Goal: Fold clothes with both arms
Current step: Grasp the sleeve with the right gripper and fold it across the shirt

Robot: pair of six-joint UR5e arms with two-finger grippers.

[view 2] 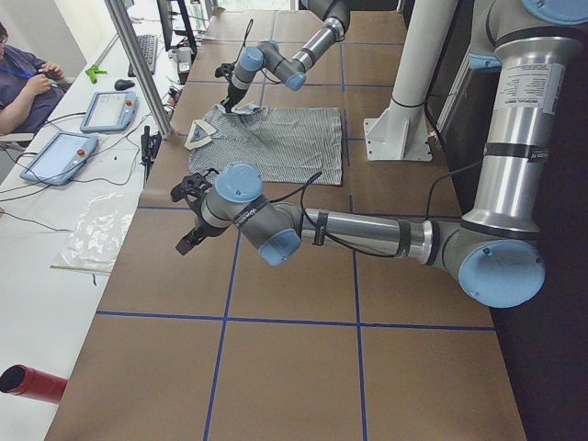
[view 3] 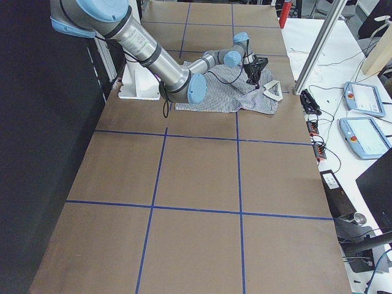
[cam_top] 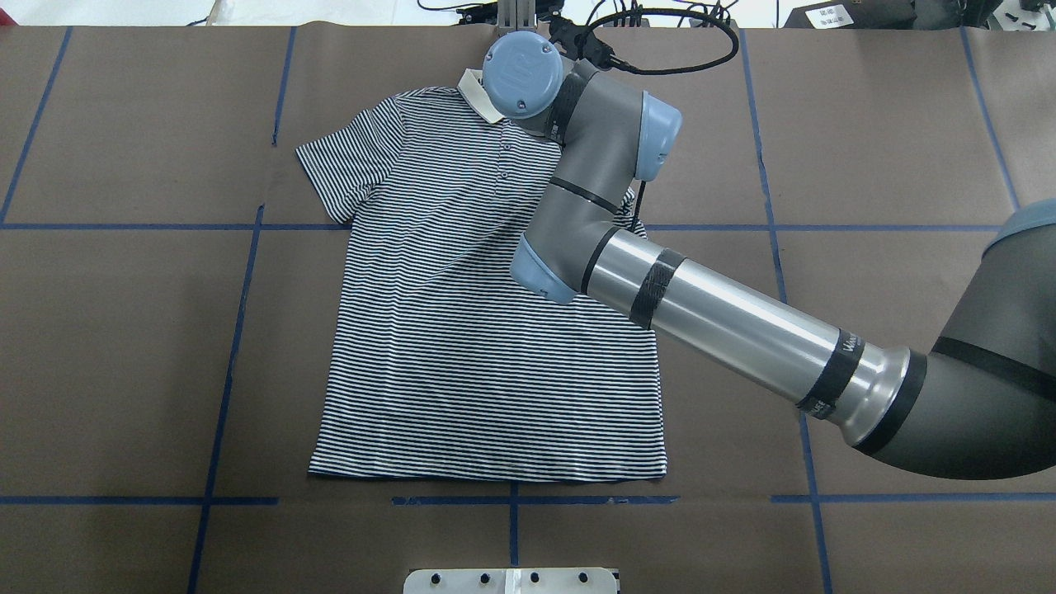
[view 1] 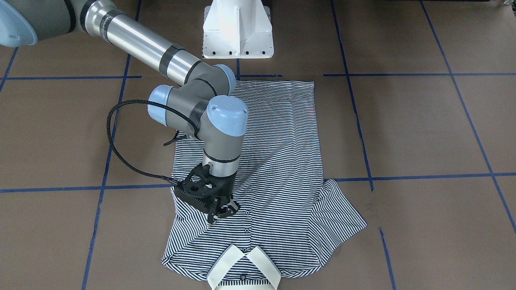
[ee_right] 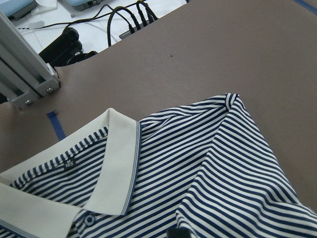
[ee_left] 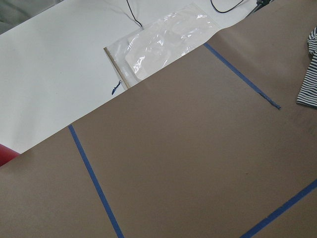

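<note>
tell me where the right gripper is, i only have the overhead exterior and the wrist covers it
Observer: In the front-facing view the right gripper is a little above the polo shirt, just beside the button placket.
Operator: is that sleeve folded yet
Observer: Not yet, the sleeve on that side is still being folded in over the chest.
Operator: and the left arm
Observer: The left gripper hangs over bare table, off the shirt.
</note>
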